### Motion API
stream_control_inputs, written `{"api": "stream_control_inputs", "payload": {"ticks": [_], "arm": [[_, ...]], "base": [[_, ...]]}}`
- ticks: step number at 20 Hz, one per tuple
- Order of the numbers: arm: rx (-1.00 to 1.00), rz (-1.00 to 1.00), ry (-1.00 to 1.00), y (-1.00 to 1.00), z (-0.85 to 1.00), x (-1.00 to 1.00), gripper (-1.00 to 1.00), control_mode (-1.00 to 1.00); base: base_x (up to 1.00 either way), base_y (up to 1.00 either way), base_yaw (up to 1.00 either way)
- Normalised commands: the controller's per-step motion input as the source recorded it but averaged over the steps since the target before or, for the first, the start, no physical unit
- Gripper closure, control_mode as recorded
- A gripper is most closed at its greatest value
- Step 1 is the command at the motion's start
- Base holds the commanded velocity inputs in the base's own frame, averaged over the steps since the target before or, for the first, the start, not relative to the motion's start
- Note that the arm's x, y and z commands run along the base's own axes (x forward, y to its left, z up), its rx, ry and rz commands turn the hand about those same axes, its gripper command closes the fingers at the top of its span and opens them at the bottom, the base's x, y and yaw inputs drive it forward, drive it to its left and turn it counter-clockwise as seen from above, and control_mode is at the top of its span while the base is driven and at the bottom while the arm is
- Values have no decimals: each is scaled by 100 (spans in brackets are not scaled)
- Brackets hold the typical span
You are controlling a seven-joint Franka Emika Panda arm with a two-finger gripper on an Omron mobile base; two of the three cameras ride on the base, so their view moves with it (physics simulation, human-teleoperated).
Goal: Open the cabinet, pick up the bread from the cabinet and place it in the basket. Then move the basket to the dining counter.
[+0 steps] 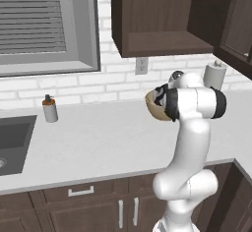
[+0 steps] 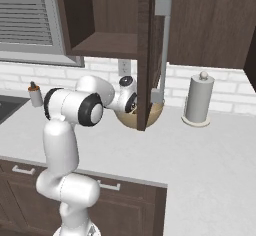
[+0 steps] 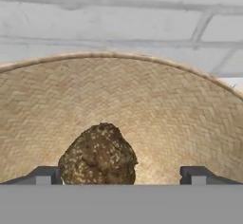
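Jaws apart beside bread [image 3: 98, 154] in basket [image 3: 142, 104]

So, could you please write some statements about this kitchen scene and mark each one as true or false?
1. The bread lies inside the basket. True.
2. The gripper is closed tightly on the bread. False: its fingertips stand wide apart, one on each side of the roll, so it is open.
3. The cabinet door is open. True: the door stands out edge-on in the right base view, and the shelf behind it is exposed.
4. The basket stands on the dining counter. False: it sits on the white counter, against the brick wall, below the cabinet.
5. The paper towel roll lies on its side. False: it stands upright on its holder.
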Motion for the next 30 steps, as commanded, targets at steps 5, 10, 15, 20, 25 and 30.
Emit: {"api": "stream_control_inputs", "payload": {"ticks": [5,10,15,20,25,30], "arm": [[7,-22,-2,7,46,-56,-100,-100],[14,-22,-5,23,38,-66,-100,-100],[12,-5,-15,11,22,-66,-100,-100],[12,0,-25,2,33,-71,-100,-100],[14,0,-12,4,47,-82,-100,-100],[13,0,0,15,60,-66,-100,-100]], "base": [[0,0,0],[0,0,0],[0,0,0],[0,0,0],[0,0,0],[0,0,0]]}}
